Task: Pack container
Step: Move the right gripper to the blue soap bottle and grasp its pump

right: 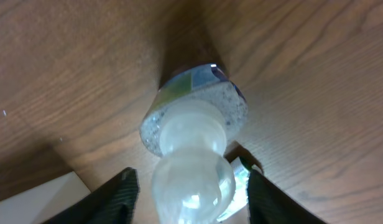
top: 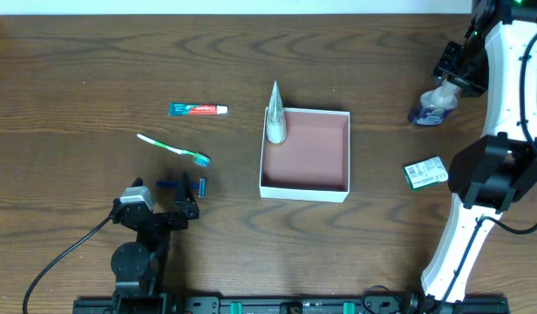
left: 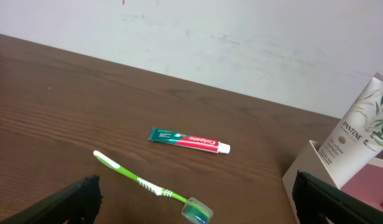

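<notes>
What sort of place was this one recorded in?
Likely a lab bench staged for packing practice, not a bathroom: a wood-grain table against a plain white wall, with toothpaste and a toothbrush laid out near an open container.

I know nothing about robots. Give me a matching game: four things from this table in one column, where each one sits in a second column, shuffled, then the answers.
Things
1. toothpaste tube
2. toothbrush
3. white Pantene tube
4. clear pump bottle

Places
A. between the right hand's fingers
B. standing in a corner of the container
C. flat on the table, closest of the four to the left hand
D. flat on the table, farther from the robot than the toothbrush

Pairs: 1-D, 2-C, 3-B, 4-A
</notes>
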Robot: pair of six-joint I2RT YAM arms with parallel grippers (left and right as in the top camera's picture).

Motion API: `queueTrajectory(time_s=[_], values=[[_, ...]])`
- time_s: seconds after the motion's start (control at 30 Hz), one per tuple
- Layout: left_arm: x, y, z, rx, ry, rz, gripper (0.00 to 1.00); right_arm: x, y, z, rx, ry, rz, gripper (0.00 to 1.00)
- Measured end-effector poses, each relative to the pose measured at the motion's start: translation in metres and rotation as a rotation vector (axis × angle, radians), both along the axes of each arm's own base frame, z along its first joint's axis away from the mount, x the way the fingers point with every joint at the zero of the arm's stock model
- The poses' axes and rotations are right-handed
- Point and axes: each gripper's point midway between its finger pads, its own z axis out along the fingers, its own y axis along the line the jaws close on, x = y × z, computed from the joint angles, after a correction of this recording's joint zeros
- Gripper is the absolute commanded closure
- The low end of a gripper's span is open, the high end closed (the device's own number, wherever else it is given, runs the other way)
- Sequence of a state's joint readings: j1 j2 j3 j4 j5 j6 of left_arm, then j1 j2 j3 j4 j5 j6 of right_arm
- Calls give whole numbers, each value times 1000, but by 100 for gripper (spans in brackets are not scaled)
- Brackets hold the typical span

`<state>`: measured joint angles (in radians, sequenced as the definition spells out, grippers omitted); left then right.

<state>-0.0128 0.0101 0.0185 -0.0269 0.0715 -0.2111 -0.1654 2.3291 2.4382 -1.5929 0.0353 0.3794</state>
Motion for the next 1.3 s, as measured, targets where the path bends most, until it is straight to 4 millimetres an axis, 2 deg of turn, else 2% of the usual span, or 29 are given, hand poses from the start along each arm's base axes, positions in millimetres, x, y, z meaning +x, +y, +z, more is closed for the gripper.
queueTrajectory(time_s=[0.33, 0.57, 0.77, 0.87, 1.13, 1.3], values=[[0, 0, 0, 0, 0, 0, 2, 8, -1, -2, -4, -27, 10, 57], [0, 0, 0, 0, 0, 0, 2, 12, -1, -4, -7, -36, 26, 57], [0, 0, 0, 0, 0, 0, 2, 10, 0, -21, 2, -8, 40, 60], [0, 0, 0, 0, 0, 0, 2, 9, 0, -25, 2, 2, 50, 66], [0, 0, 0, 0, 0, 0, 2, 10, 0, -22, 2, -10, 68, 97], [0, 0, 0, 0, 0, 0, 2, 9, 2, -21, 9, -8, 86, 99]])
